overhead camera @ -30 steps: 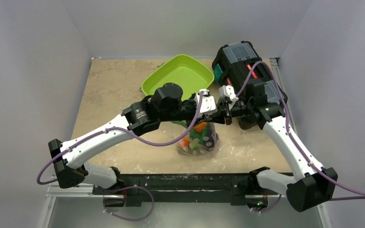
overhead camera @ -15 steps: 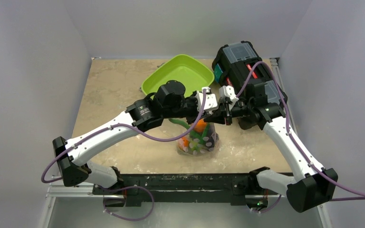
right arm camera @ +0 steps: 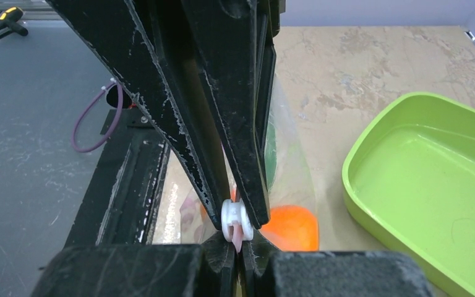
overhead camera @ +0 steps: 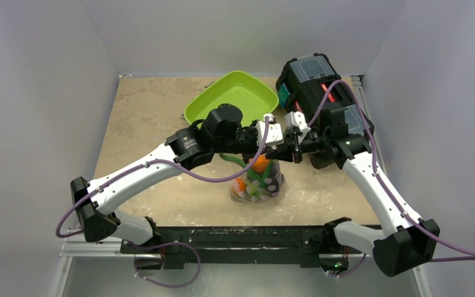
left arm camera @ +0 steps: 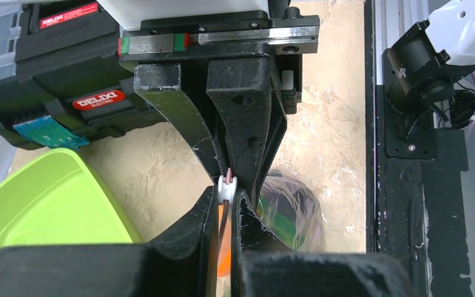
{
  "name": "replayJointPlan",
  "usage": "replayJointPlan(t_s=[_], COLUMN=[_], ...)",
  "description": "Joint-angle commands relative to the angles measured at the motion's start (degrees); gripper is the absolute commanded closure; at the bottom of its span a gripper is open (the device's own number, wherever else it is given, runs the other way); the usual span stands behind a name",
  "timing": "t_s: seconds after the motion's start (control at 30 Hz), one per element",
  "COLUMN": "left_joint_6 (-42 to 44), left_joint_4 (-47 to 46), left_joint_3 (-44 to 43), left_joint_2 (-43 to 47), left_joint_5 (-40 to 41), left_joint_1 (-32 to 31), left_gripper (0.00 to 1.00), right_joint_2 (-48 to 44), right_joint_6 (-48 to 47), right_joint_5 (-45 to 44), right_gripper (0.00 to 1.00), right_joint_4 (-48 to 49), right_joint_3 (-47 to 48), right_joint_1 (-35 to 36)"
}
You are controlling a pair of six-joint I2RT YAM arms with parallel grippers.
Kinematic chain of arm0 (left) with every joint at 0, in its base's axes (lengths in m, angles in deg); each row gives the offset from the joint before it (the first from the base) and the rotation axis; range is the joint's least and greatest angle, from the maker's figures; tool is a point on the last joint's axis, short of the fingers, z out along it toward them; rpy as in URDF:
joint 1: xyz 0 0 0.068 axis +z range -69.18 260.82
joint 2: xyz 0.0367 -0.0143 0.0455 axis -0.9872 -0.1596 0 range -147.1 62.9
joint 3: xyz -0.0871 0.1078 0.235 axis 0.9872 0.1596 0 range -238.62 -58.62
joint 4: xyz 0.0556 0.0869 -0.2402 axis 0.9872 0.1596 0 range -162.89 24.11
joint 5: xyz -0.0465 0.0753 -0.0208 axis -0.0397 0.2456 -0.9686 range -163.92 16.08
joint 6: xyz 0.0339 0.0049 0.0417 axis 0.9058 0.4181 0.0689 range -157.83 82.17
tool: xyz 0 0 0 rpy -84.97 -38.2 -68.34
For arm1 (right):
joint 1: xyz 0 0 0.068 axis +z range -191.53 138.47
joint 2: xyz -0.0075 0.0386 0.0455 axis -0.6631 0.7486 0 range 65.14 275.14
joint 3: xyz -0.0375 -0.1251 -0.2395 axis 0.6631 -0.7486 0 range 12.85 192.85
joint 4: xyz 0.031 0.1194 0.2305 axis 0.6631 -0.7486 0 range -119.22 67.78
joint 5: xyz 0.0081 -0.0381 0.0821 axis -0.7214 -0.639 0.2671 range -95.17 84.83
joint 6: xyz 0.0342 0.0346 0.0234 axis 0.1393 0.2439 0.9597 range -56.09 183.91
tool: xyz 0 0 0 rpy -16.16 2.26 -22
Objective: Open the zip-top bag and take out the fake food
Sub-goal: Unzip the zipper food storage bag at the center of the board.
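Observation:
The zip-top bag hangs upright over the table's near middle, its pink strip pinched between both grippers. Fake food fills it: an orange piece, plus green and dark pieces seen through the plastic. My left gripper is shut on the white zip slider, with the pink strip running between its fingers. My right gripper faces it tip to tip and is shut on the pink strip just beside the slider.
A lime-green tray lies empty behind the bag. A black toolbox stands at the back right, close to the right arm. The black base rail runs along the table's near edge.
My left gripper's fingers have closed in on the slider, and the left arm has shifted slightly toward the right arm. The right gripper and the bag have stayed put.

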Motion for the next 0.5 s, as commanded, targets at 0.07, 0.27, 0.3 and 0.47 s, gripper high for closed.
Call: replayJointPlan(t_s=[0.07, 0.27, 0.3, 0.47], left_joint_6=[-0.79, -3.47, -3.98, -5.49], left_joint_4=[-0.94, -1.49, -2.13, -3.89], left_joint_3=[-2.59, 1.41, 2.62, 6.23], left_joint_2=[0.37, 4.44, 5.42, 8.63], left_joint_5=[-2.04, -3.37, -4.19, -6.24], left_joint_1=[0.72, 3.81, 4.47, 6.49], left_gripper=[1.0, 1.0, 1.0, 1.0], right_joint_2=[-1.44, -2.75, -2.81, -2.74], right_joint_6=[-1.01, -1.45, -1.42, -1.4], right_joint_5=[1.46, 1.34, 1.35, 1.44], right_gripper=[1.0, 1.0, 1.0, 1.0], right_joint_4=[-0.58, -0.63, -0.54, -0.38], right_joint_3=[-0.26, -0.34, -0.42, -0.44], right_joint_1=[0.39, -0.58, -0.69, -0.96])
